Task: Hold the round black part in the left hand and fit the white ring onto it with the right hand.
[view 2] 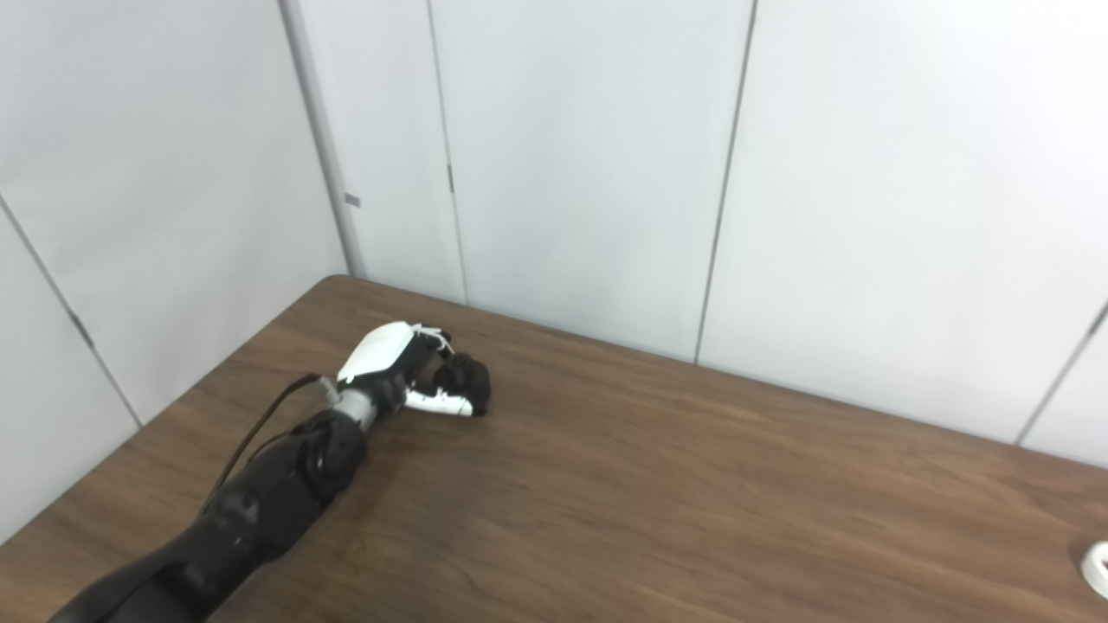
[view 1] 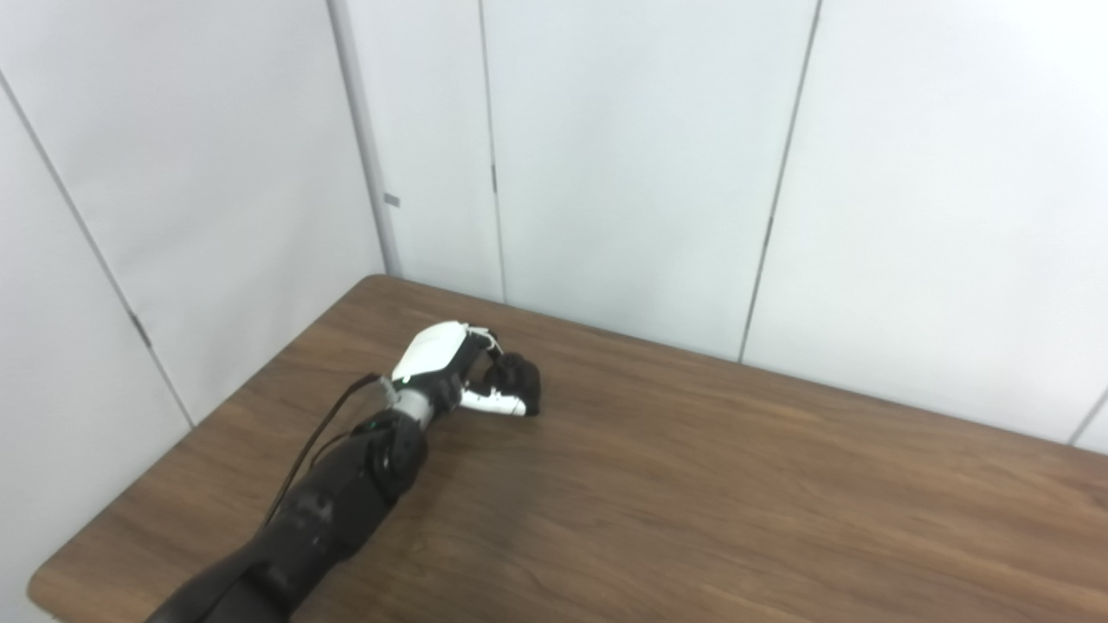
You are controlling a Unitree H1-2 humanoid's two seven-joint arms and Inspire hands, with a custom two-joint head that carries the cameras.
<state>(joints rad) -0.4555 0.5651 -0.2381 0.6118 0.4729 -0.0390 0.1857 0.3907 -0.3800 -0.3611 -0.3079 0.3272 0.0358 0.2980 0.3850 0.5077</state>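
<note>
Here we are at the first step: our left hand (view 1: pixel 463 372) reaches far across the wooden table (view 1: pixel 692 484) toward its back left corner and has its fingers curled round the round black part (view 1: pixel 518 383), which sits low against the tabletop. The thumb lies along the near side of the part and the other fingers wrap over its top and far side, so we judge the hand clamped on it, though we cannot tell whether the part has left the surface. The white ring (view 2: pixel 1098 567) lies well apart from all this, at the far right edge of the picture, and only a sliver of it shows in the right eye view; the left eye view misses it. Our right hand is nowhere to be seen in either view. Next, we think, the left hand must lift the part and bring it toward the middle, turning its open face out of the fingers, while the right hand comes in for the ring. The ring's spot on the open tabletop calls for a careful pinch.
</note>
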